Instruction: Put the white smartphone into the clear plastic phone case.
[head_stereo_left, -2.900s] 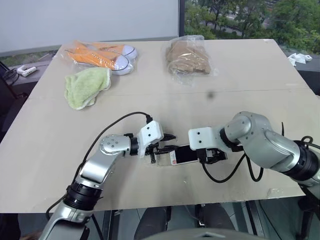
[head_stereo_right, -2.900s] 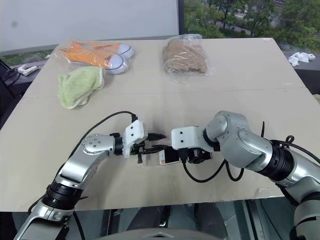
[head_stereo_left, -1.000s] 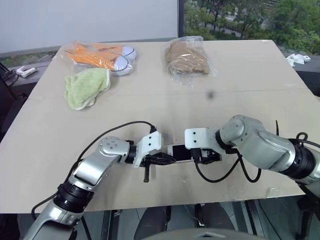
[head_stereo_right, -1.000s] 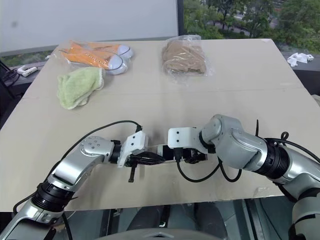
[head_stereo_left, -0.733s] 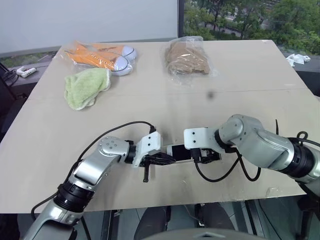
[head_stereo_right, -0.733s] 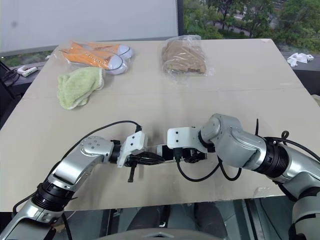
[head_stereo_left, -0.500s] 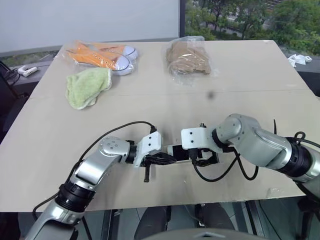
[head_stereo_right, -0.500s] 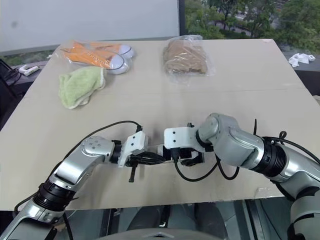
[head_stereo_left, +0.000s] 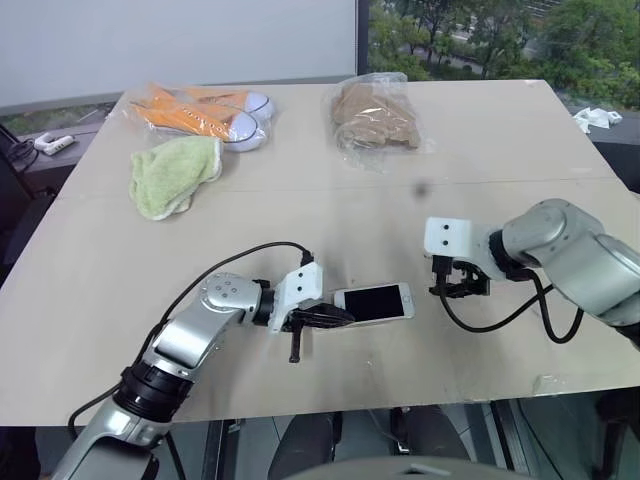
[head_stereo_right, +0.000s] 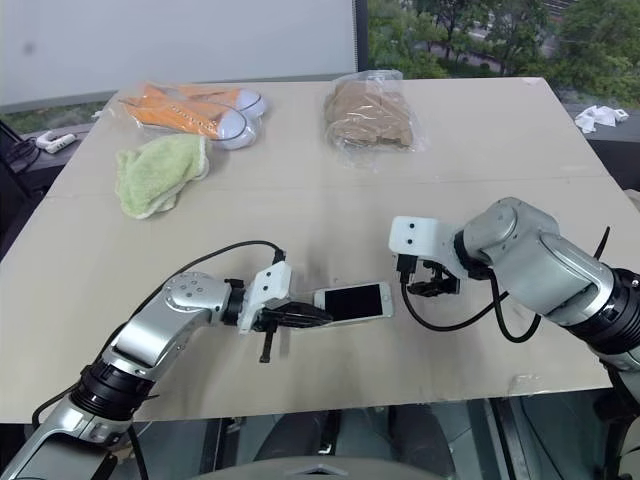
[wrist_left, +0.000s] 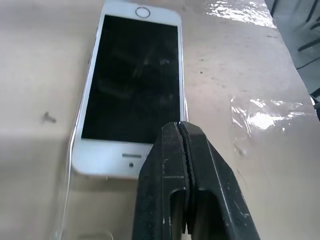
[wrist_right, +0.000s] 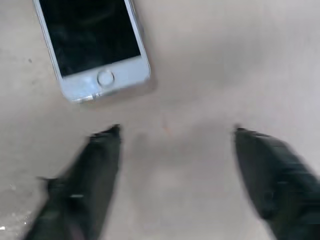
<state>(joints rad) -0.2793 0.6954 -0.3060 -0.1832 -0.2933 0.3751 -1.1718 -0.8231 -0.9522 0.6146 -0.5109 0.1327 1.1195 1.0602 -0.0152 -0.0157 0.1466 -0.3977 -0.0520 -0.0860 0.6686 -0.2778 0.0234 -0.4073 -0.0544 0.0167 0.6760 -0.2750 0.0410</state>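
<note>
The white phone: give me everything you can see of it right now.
The white phone lies flat, screen up, near the table's front edge. Black screen, white bezels, round home button at the end toward the right end effector, which hangs open, clear of it. The shut left end effector overlaps its speaker end. A clear case rim shows alongside.

We had the two head views looking forward and down over the surface (head_stereo_left: 500, 150) from above its near edge, far enough back to take in both arms and the window beyond. They shared nearly the same scene, the right eye shifted slightly sideways. Our left wrist view looked along the left gripper (wrist_left: 184, 150) from very close, low over the surface, facing the phone (wrist_left: 132, 80) lengthwise. Our right wrist view looked steeply down between the spread fingers (wrist_right: 95, 165) of the right gripper (wrist_right: 175, 131). Both wrist views and both head views shared the phone.
</note>
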